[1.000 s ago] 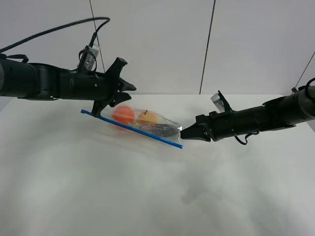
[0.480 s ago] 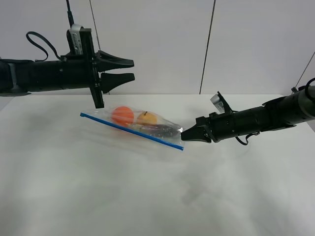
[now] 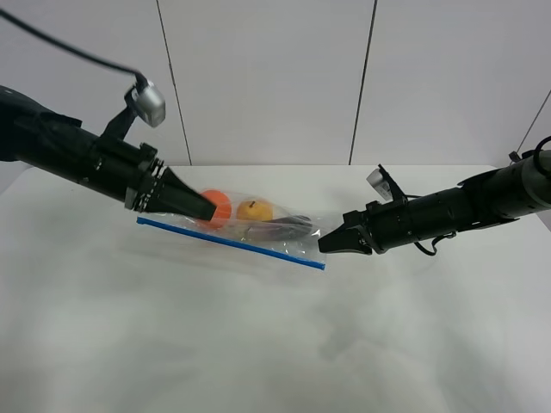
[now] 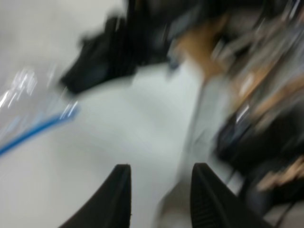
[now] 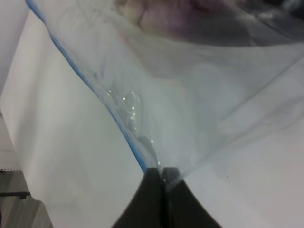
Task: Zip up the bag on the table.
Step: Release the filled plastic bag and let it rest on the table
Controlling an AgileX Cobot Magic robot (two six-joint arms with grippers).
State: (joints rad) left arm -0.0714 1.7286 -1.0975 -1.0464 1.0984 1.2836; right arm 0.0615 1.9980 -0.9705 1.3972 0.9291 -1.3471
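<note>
On the table the bag sits near the middle, with its right corner clamped by the right gripper. The left gripper, fingers apart and empty, has moved near the bag's left end, well above the table.

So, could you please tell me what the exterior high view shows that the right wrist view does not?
Only the exterior high view shows the left end effector near the orange round item, the yellow round item and both arms. Only the right wrist view shows, close up, the right end effector shut on the bag at its corner. Both show the bag's blue zipper strip and the white table.
</note>
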